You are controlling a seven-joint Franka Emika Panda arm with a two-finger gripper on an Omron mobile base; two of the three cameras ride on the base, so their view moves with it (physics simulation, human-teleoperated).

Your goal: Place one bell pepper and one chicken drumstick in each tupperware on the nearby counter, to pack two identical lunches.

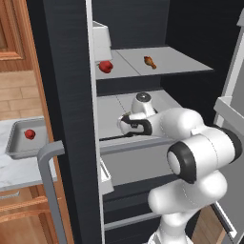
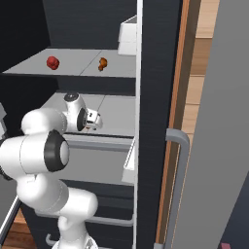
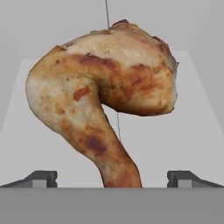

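In the hand view a golden-brown chicken drumstick (image 3: 103, 94) lies close on a grey fridge shelf (image 3: 192, 131), its thin bone end pointing between my fingertips (image 3: 41, 177). My gripper (image 3: 112, 178) is open, with the tips apart on either side of the bone. The arm (image 1: 143, 121) reaches onto the middle shelf. On the upper shelf lie a red bell pepper (image 1: 106, 66) (image 2: 52, 62) and a second drumstick (image 1: 149, 62) (image 2: 102, 63). On the marble counter (image 1: 9, 174) at the left, a grey rectangular tupperware (image 1: 14, 145) holds another bell pepper (image 1: 30, 134).
The open fridge door's edge (image 1: 71, 119) and its grey handle (image 1: 47, 162) stand between the shelves and the counter. A white bin (image 1: 101, 40) sits at the upper shelf's left. The other door's handle (image 2: 177, 146) is at the right.
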